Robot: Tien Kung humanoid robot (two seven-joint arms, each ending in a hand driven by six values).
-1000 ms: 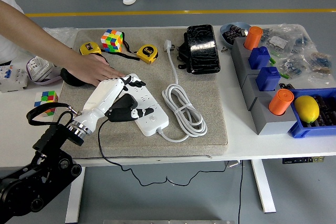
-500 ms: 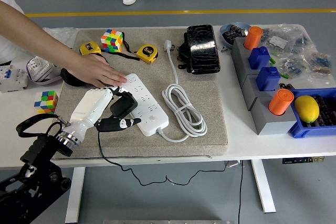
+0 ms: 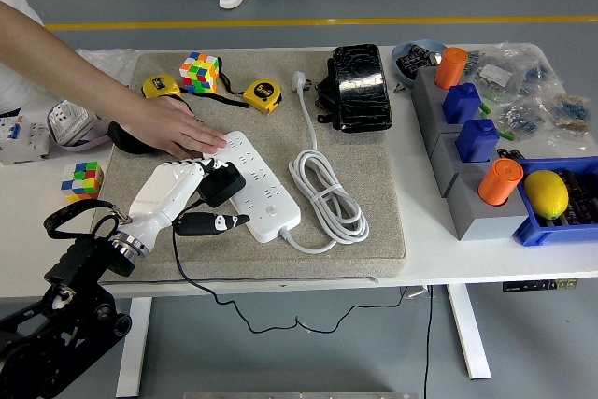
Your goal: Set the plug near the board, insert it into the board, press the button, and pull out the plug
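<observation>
White table (image 3: 28, 231) spans the frame; grey mat (image 3: 374, 221) covers its centre. Left arm enters from the lower left. Left hand (image 3: 182, 195), white-shelled, fingertips at the black plug's upper edge, thumb stretched right below it. Plug sits over the left edge of the white board (image 3: 260, 186), left of centre; whether its pins are seated cannot be told. A person's hand (image 3: 173, 126) from the upper left presses flat on the board's far end.

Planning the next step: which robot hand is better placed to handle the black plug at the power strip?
Left. The left hand is already at the black plug right over the white power strip; the right arm is out of view.
</observation>
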